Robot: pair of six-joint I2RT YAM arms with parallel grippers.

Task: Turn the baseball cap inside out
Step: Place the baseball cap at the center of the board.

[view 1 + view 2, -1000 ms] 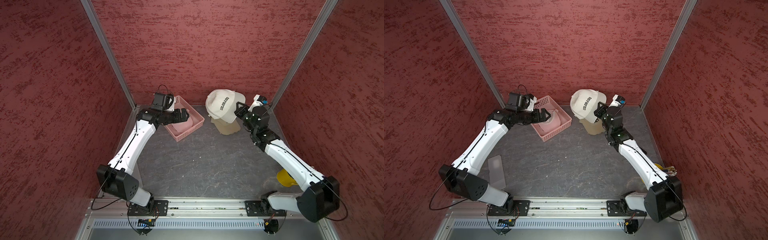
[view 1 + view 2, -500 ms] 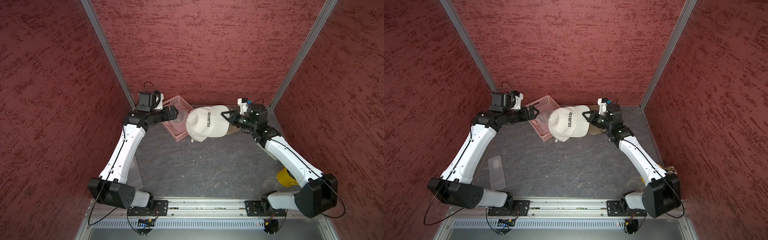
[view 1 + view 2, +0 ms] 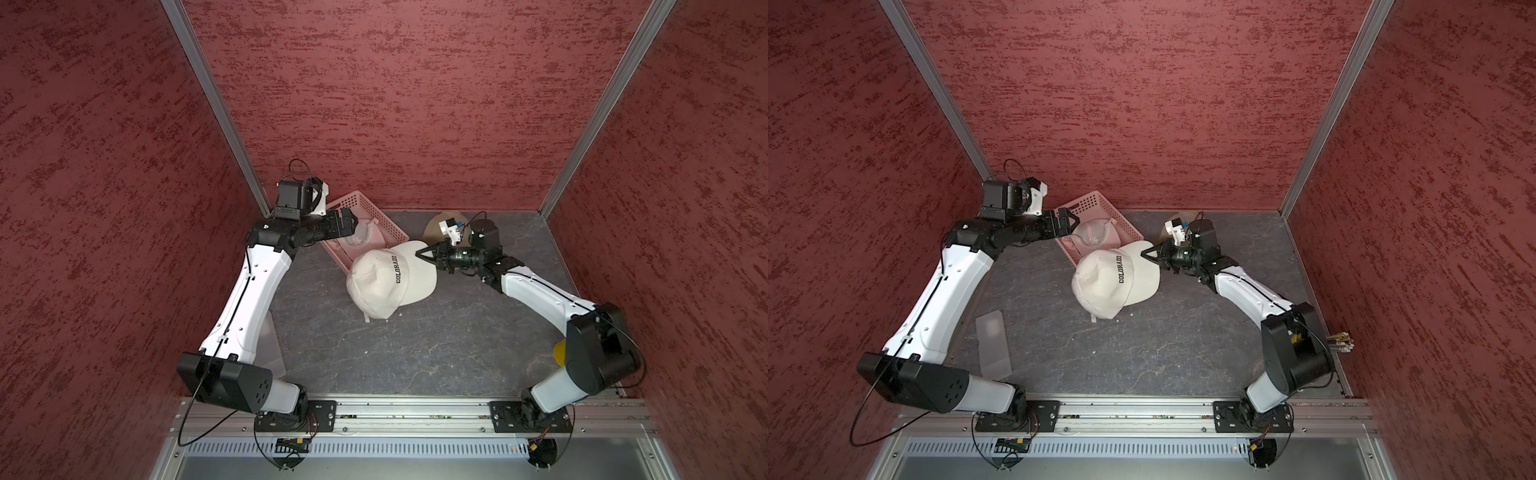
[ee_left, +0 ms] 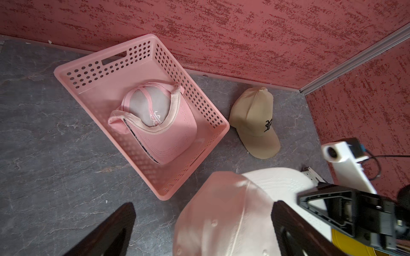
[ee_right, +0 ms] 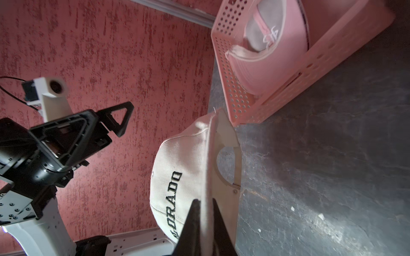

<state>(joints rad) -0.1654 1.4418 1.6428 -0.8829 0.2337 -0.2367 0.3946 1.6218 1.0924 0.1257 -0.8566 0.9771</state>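
Two hazards, the larger first. Only the right gripper (image 3: pixel 420 252) has the white baseball cap (image 3: pixel 390 278). Its jaws are clamped on the edge of the brim, a thin pinch on a stiff curved panel, with the whole crown hanging off it toward the left. If the crown is pushed or tugged to invert it, I judge that the brim could twist or slide out of that pinch, and the cap would fall to the grey table (image 3: pixel 415 353).

The lesser hazard is a snag or a mix-up. The left gripper (image 3: pixel 352 221) is spread wide and empty over the pink basket (image 3: pixel 384 216), which holds a pink cap (image 4: pixel 168 133) lying opening-up. A low reach from there could clip the basket's rim or close on the wrong cap. A tan cap (image 4: pixel 255 119) sits on the table by the far wall, just right of the basket, and looks clear of any likely path.

The white cap is toward the far middle of the table, just beside the basket's near-right corner, right side out with the "COLORADO" lettering showing — nothing inverted yet. Its brim is at the right gripper's tips, and the crown extends left and nearer from them. From the left gripper it lies right and nearer, close but apart. I cannot tell whether its lowest edge touches the table.
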